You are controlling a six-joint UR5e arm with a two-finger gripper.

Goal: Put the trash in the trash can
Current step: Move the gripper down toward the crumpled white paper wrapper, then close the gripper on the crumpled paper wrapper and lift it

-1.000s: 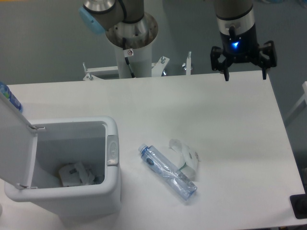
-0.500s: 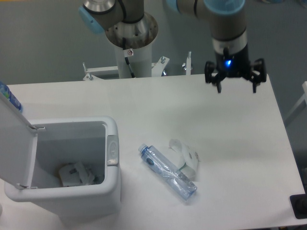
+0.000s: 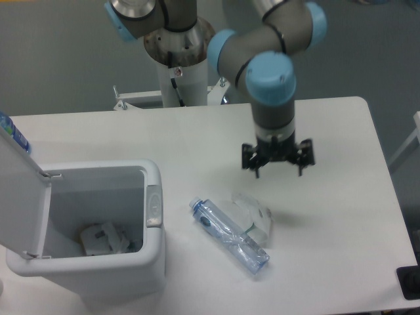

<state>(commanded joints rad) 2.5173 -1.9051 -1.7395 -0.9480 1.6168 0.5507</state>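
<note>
A crushed clear plastic bottle (image 3: 230, 235) with a blue cap and bluish label lies on the white table (image 3: 341, 216), pointing from upper left to lower right. A crumpled white-translucent wrapper (image 3: 254, 213) with green marks lies against its right side. The white trash can (image 3: 98, 233) stands at the front left with its flip lid (image 3: 20, 197) swung open to the left and a grey push-button (image 3: 154, 205) on its right rim. My gripper (image 3: 278, 170) is open and empty, pointing down, just above and behind the wrapper.
Some crumpled white trash (image 3: 108, 239) lies at the bottom of the can. The arm's base column (image 3: 178, 59) stands behind the table's back edge. A blue-labelled item (image 3: 13, 134) shows at the far left edge. A black item (image 3: 410, 282) sits at the front right corner.
The gripper has moved from the table's back right edge forward and left, coming down to just behind the wrapper. It stays open. The bottle, wrapper and can have not moved.
</note>
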